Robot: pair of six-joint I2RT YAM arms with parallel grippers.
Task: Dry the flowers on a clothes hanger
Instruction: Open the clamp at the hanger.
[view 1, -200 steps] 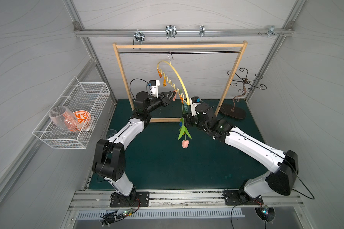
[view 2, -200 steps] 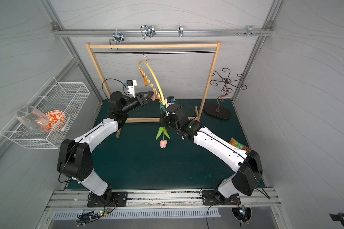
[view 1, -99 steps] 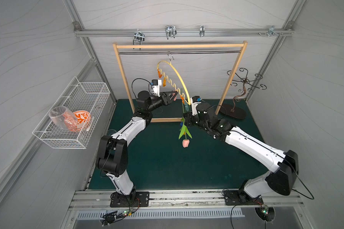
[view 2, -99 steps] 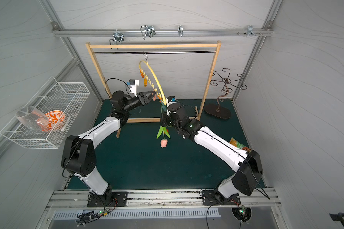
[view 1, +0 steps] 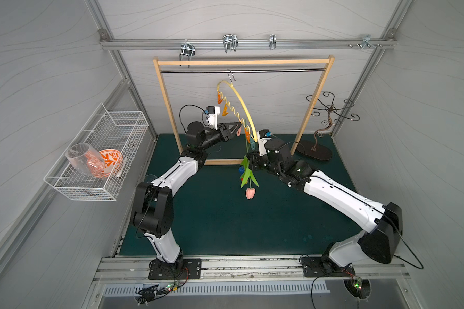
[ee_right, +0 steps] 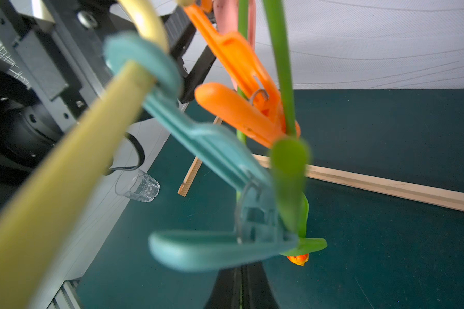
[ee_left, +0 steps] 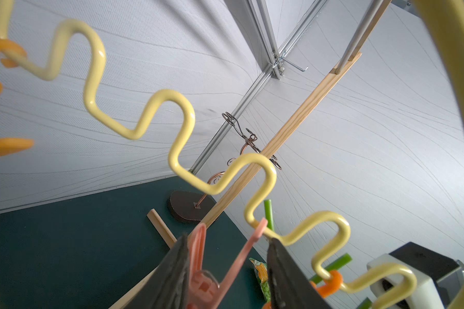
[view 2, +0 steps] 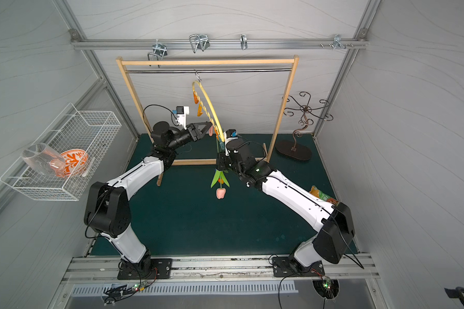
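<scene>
Flowers [view 1: 249, 175] hang head-down from the clothes hanger [view 1: 241, 106], left claw [ee_left: 225, 270] squeezing a pink clothespin [ee_left: 206, 267], right claw [ee_right: 240, 287] clamping a stem

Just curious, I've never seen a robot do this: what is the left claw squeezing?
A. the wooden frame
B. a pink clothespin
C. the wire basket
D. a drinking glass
B: in the left wrist view the left claw has its two black fingers around the pink clothespin on the yellow hanger.

Two arms, both white-shelled with chunky black joints; left arm [view 1: 172, 176], right arm [view 1: 340, 195]. Black cables loop off each wrist (small white camera blocks perched there), black bolted base plates.
</scene>
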